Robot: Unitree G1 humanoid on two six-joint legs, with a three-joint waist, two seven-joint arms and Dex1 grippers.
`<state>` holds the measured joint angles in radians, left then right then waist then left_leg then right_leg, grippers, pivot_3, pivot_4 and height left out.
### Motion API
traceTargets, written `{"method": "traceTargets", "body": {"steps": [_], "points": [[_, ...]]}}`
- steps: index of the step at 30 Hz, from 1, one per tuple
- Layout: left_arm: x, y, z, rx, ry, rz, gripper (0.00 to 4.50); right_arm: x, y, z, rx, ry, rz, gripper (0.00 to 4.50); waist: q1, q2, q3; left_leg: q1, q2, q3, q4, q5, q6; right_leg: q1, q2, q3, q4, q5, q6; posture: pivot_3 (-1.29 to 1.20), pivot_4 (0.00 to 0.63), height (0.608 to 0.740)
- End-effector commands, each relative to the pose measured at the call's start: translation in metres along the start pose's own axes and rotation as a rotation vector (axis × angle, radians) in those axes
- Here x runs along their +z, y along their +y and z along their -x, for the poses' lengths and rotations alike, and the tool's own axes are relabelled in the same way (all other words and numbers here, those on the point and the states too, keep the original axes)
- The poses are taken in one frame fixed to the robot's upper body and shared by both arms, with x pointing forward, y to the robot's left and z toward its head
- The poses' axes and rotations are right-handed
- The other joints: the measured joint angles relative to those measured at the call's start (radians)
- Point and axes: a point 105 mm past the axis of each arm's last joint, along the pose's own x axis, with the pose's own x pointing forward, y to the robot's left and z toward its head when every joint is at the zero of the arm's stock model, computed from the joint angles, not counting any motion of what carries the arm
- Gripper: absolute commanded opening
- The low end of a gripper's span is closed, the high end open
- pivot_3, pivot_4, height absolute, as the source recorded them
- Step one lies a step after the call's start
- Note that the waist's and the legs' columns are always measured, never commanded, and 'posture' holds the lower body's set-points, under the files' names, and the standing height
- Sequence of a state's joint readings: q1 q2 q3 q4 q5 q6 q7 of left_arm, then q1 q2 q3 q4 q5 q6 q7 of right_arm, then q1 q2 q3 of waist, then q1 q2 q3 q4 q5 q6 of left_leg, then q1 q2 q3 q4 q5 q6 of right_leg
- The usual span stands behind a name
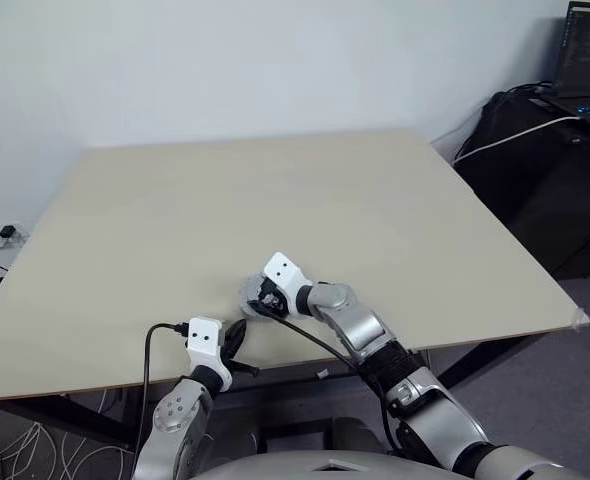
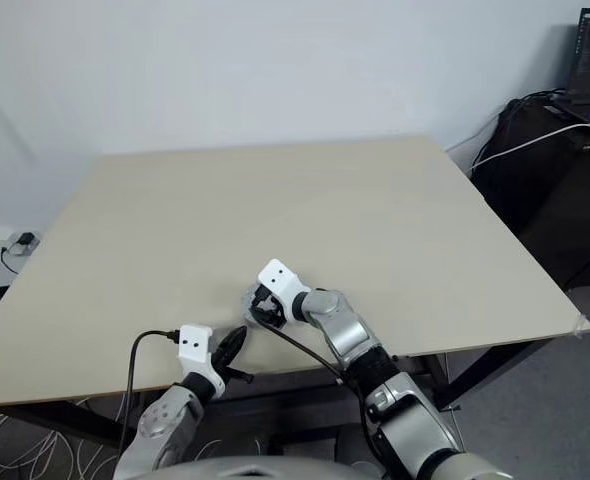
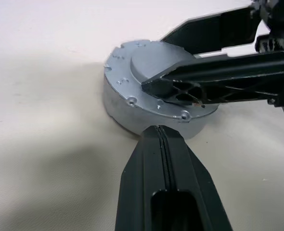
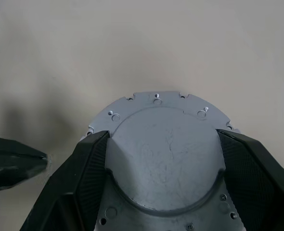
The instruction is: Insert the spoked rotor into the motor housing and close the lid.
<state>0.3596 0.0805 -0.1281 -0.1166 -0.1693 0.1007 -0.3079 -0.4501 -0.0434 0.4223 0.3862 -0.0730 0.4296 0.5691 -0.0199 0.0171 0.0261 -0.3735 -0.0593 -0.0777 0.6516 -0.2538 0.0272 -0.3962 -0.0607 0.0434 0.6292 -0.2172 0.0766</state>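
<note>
Silver lid (image 4: 163,144) sits between the spread right gripper's (image 4: 163,168) fingers; press squarely; left gripper (image 3: 157,137), closed and empty, rests beside the lid.

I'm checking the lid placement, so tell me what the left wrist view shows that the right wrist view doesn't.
Left wrist view alone: the assembly's silver side wall resting on the table, the left gripper with its fingers shut, tips at that wall.

Right wrist view alone: the lid from above, its rim holes in an arc along the far edge.

Both: the lid's plain face with raised hub upward, and the right gripper with its fingers spread on either side of the hub.
</note>
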Motion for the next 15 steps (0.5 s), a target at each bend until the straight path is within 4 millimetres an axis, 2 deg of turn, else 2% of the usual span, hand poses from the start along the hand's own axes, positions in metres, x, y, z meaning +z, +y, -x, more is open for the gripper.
{"method": "traceTargets", "body": {"steps": [1,9,15], "points": [[0.016,-0.004,-0.002,-0.014,-0.058,-0.01,0.0,-0.001,-0.009,0.002,-0.031,0.039,0.002,3.19,0.0,0.001,-0.001,0.0,0.0,0.0,0.0,0.0,0.0,0.0,0.0,0.0,0.0,0.0,0.0,0.0,0.0,0.74],[0.019,0.001,-0.001,0.005,-0.074,-0.033,0.0,-0.005,-0.007,0.004,-0.013,0.076,0.02,3.19,0.003,0.001,-0.001,0.001,0.0,0.0,0.0,0.0,0.0,0.001,0.0,0.0,0.0,0.0,0.0,0.0,0.0,0.74],[0.055,0.041,-0.007,0.18,-0.188,-0.025,0.0,-0.006,-0.007,0.005,-0.018,0.076,0.015,3.19,0.009,0.001,-0.001,0.001,0.0,-0.001,0.0,0.0,-0.001,0.001,0.0,-0.001,0.0,0.0,0.0,0.0,0.0,0.74]]}}
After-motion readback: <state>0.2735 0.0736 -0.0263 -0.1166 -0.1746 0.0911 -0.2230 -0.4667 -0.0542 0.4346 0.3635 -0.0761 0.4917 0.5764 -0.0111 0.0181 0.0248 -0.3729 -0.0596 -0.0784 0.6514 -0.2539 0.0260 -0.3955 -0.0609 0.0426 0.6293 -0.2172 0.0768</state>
